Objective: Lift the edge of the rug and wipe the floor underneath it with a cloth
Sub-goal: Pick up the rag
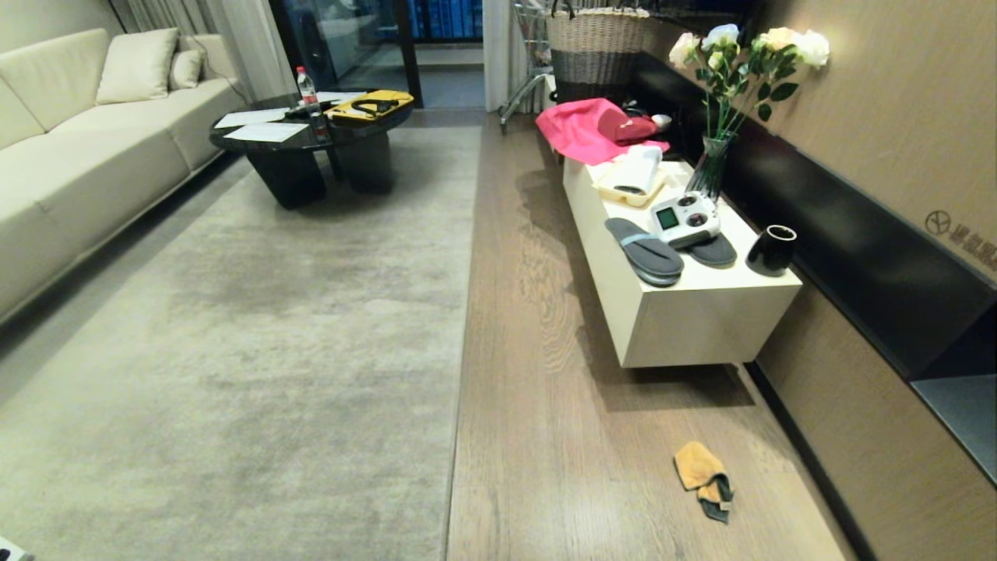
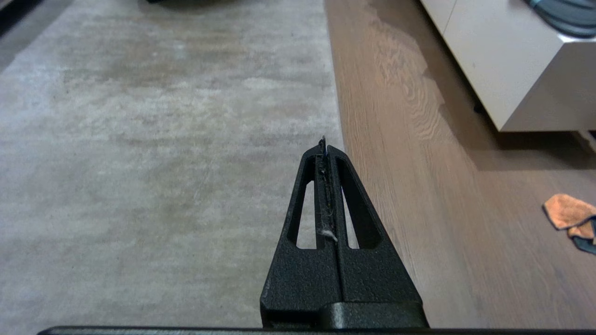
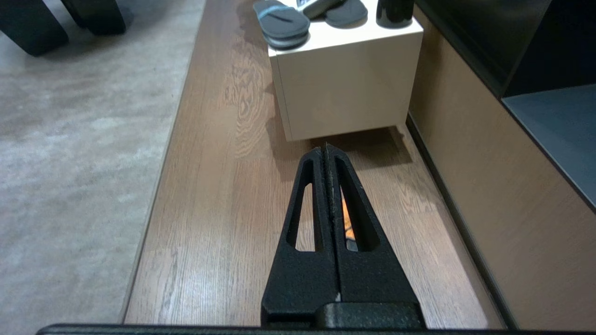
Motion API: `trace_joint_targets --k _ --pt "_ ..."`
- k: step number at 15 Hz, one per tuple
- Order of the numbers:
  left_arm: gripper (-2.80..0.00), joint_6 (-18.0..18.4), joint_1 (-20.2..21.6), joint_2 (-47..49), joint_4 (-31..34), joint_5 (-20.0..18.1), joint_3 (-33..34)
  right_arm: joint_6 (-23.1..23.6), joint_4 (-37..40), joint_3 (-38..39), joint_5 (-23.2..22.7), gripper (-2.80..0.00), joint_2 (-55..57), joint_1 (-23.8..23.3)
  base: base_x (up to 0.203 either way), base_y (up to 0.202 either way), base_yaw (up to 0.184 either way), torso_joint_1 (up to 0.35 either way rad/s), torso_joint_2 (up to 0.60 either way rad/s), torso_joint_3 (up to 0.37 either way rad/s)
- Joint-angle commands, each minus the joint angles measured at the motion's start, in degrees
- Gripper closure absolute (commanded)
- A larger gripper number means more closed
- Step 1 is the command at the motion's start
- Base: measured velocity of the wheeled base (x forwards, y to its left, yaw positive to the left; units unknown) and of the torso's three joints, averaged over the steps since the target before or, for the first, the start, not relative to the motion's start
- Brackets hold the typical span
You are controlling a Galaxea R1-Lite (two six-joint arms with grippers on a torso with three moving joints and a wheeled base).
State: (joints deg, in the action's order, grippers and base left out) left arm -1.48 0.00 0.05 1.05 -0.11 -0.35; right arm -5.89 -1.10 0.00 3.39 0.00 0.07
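The pale grey rug's straight edge [image 1: 464, 327] runs from near to far and lies flat on the wood-grain floor [image 1: 537, 405]. A small orange cloth [image 1: 699, 466] lies crumpled on the floor near the right wall, with a dark scrap beside it. Neither arm shows in the head view. My left gripper [image 2: 322, 142] hangs shut and empty above the rug edge [image 2: 336, 121], with the cloth [image 2: 565, 211] off to one side. My right gripper [image 3: 326, 148] is shut and empty over the floor [image 3: 219, 195]; the cloth [image 3: 346, 216] peeks through a slot in its fingers.
A low cream cabinet [image 1: 685, 312] stands along the right wall with slippers [image 1: 645, 251], a controller, a black cup, a vase and a pink cloth [image 1: 580, 128] on it. A black coffee table [image 1: 311, 148] and a cream sofa [image 1: 70, 148] stand by the rug's far end.
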Motion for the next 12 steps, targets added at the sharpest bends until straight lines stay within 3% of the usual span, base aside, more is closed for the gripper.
trace_joint_targets --k 1,12 --pt "0.00 0.0 0.0 0.0 0.0 0.0 0.0 0.0 0.0 0.0 0.0 0.00 0.0 -0.1 0.000 0.000 0.000 0.002 0.00 -0.191" --pt "0.00 0.0 0.0 0.0 -0.2 0.1 0.0 0.0 0.0 0.0 0.0 0.00 0.0 0.0 0.000 0.000 0.000 0.005 0.00 -0.198"
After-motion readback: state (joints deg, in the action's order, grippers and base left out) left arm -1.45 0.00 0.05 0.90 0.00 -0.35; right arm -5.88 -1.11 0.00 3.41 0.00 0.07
